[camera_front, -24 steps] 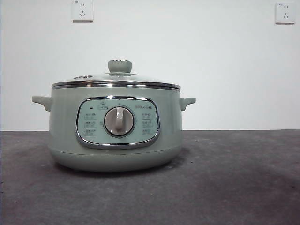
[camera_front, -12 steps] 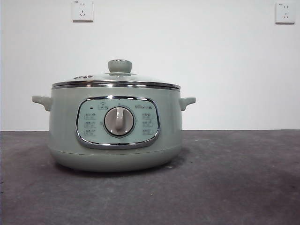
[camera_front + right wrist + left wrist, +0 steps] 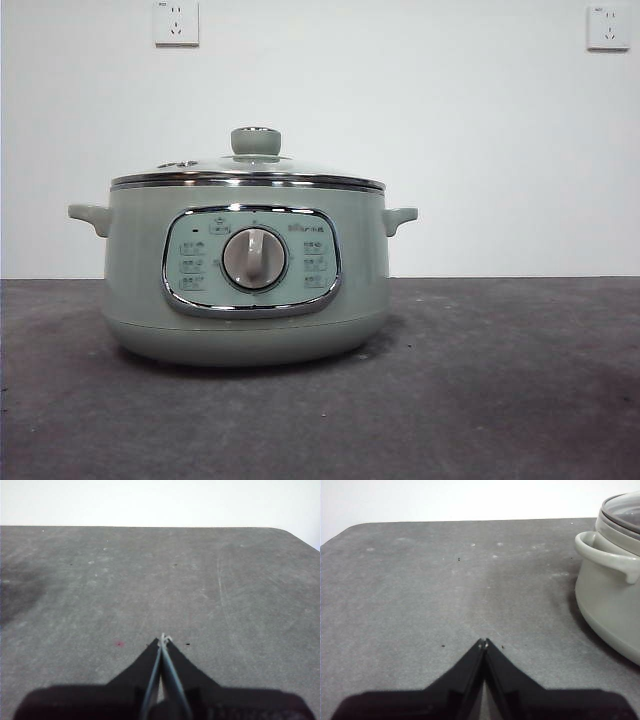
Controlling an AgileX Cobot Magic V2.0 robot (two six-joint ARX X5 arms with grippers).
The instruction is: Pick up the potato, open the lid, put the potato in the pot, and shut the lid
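Note:
The pale sage-green pot (image 3: 245, 280) stands on the dark grey table in the front view, its control panel and silver dial (image 3: 254, 259) facing me. The glass lid (image 3: 250, 170) with its pale-green knob (image 3: 256, 140) sits closed on the pot. The pot also shows in the left wrist view (image 3: 615, 595), with one side handle and the lid's rim. The potato is out of view in all views. My left gripper (image 3: 483, 642) is shut and empty over bare table beside the pot. My right gripper (image 3: 163, 639) is shut and empty over bare table.
The grey table (image 3: 500, 400) has a rounded far corner in the left wrist view (image 3: 350, 530) and one in the right wrist view (image 3: 290, 532). A white wall with two sockets (image 3: 176, 22) stands behind the table.

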